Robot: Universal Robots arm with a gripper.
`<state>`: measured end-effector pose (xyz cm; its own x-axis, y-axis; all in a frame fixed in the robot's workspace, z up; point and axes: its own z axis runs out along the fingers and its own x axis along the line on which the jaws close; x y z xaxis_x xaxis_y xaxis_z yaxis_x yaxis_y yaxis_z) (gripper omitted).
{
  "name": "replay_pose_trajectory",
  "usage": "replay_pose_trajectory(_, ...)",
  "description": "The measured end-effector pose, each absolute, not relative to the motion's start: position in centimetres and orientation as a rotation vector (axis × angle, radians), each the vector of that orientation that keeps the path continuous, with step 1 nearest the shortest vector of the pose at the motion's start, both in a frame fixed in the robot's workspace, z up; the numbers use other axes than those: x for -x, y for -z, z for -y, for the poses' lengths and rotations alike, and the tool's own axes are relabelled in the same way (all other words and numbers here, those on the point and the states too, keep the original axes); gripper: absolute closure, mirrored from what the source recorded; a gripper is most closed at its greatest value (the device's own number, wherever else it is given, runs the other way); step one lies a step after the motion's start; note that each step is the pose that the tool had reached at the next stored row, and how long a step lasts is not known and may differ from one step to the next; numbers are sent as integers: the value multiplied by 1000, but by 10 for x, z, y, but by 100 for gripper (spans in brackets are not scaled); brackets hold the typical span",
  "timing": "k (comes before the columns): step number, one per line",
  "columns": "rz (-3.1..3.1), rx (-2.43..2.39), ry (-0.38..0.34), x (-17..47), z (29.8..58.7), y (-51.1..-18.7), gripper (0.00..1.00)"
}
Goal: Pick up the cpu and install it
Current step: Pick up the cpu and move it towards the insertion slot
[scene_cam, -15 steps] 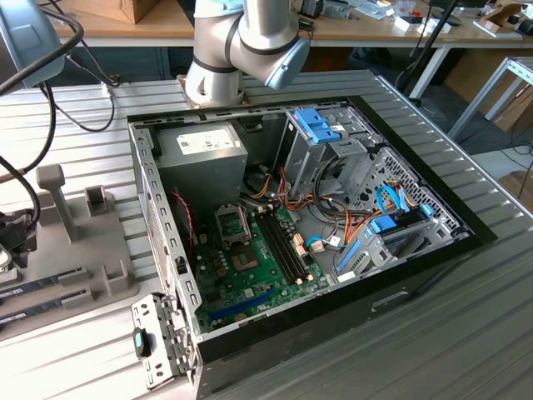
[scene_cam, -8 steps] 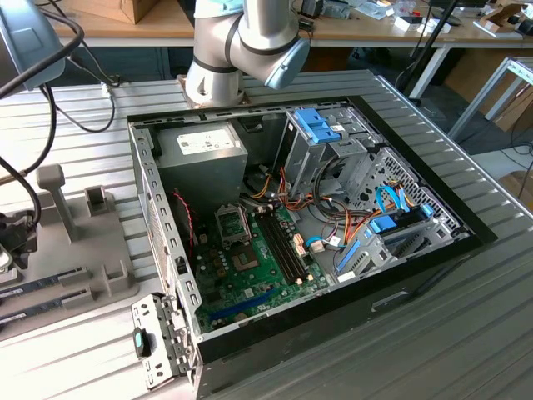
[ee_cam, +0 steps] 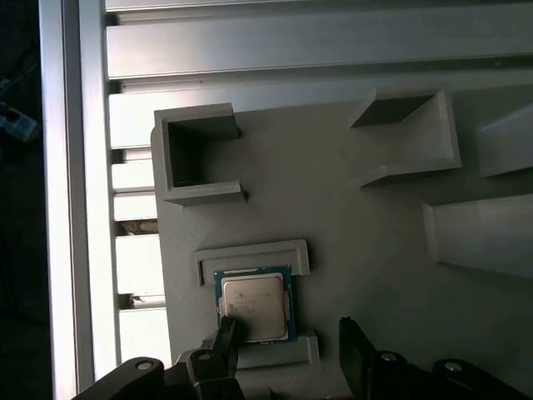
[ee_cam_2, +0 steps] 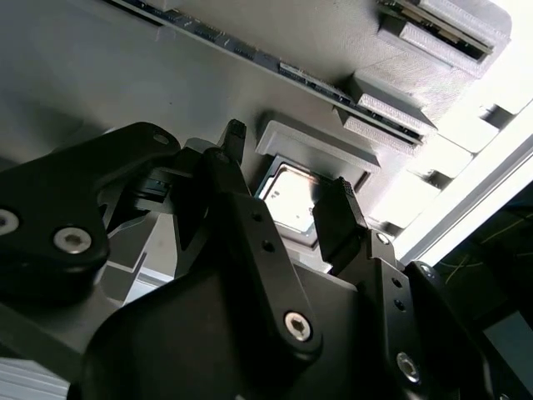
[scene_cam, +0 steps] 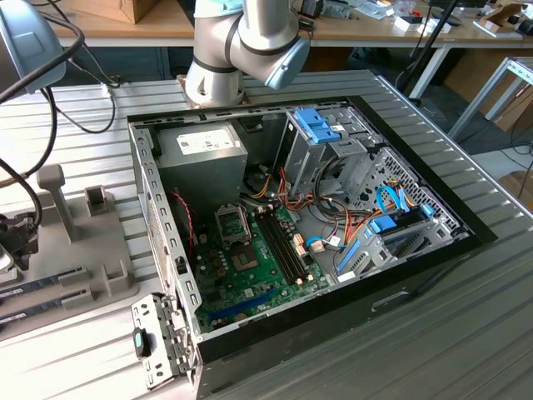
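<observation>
The cpu [ee_cam: 254,304] is a small square chip with a silver-grey top and a thin green edge. It lies flat in a shallow walled pocket of a grey holder plate [ee_cam: 333,192]. My gripper [ee_cam: 290,340] hangs just above it, open, with one black fingertip [ee_cam: 226,333] at one side of the chip and the other fingertip [ee_cam: 354,337] well off its opposite side. In the second wrist view the cpu [ee_cam_2: 291,200] shines between the two spread fingers of the gripper [ee_cam_2: 289,167]. Nothing is held. The silver socket frame [scene_cam: 233,223] sits on the green motherboard [scene_cam: 262,258] inside the open computer case.
The grey holder plate [scene_cam: 92,267] lies at the exterior view's left, beside the case wall [scene_cam: 150,208]. It carries raised blocks [ee_cam: 196,154] and long memory sticks [ee_cam_2: 208,37]. Inside the case are drive cages [scene_cam: 321,133], a power supply [scene_cam: 200,154] and cable bundles [scene_cam: 333,221].
</observation>
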<state>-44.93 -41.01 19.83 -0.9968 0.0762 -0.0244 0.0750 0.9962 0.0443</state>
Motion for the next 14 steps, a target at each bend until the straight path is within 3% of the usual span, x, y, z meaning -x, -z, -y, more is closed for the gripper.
replay_pose_trajectory(14,-3112,-118,-66,450,403,-197,40)
